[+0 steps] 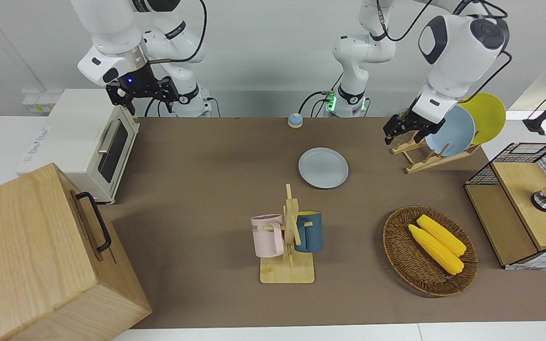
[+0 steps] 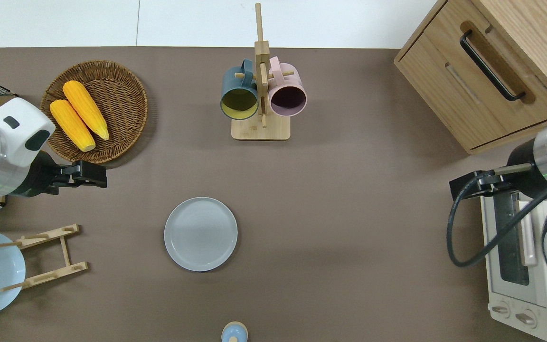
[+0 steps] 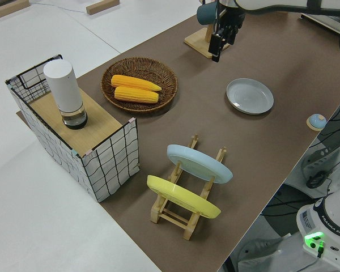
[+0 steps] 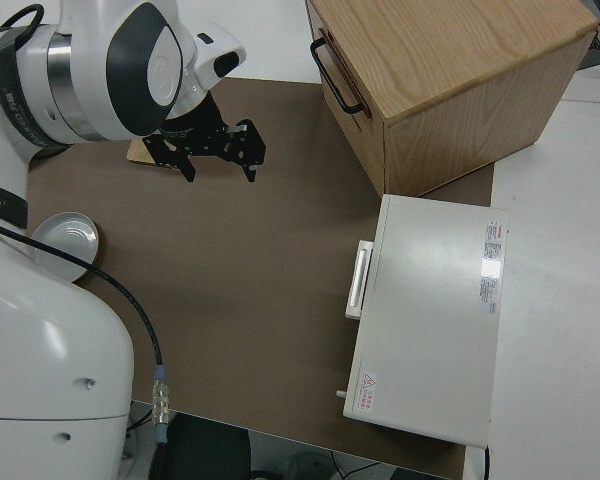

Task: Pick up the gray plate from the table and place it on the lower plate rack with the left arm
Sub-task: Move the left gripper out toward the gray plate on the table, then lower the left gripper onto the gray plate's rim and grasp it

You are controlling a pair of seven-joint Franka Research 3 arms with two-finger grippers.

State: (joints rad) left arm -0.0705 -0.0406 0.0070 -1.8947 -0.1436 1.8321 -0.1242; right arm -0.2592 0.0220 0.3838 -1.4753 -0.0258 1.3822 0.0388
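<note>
The gray plate [image 1: 323, 167] lies flat on the brown mat near the table's middle; it also shows in the overhead view [image 2: 201, 234] and the left side view [image 3: 250, 96]. The lower plate rack [image 1: 432, 160] stands toward the left arm's end [image 2: 67, 249], with a light blue plate [image 1: 450, 132] and a yellow plate [image 1: 486, 116] leaning in its slots. My left gripper [image 1: 400, 135] is open and empty in the air; in the overhead view [image 2: 102, 175] it is over the mat between the wicker basket and the rack, apart from the gray plate. My right arm is parked, its gripper [image 1: 142, 97] open.
A wicker basket [image 1: 396, 255] with two corn cobs and a mug tree [image 1: 289, 237] with two mugs stand farther from the robots than the plate. A wire crate [image 1: 524, 203], a toaster oven [image 1: 88, 142], a wooden cabinet [image 1: 36, 255] and a small bell [image 1: 295, 120] line the edges.
</note>
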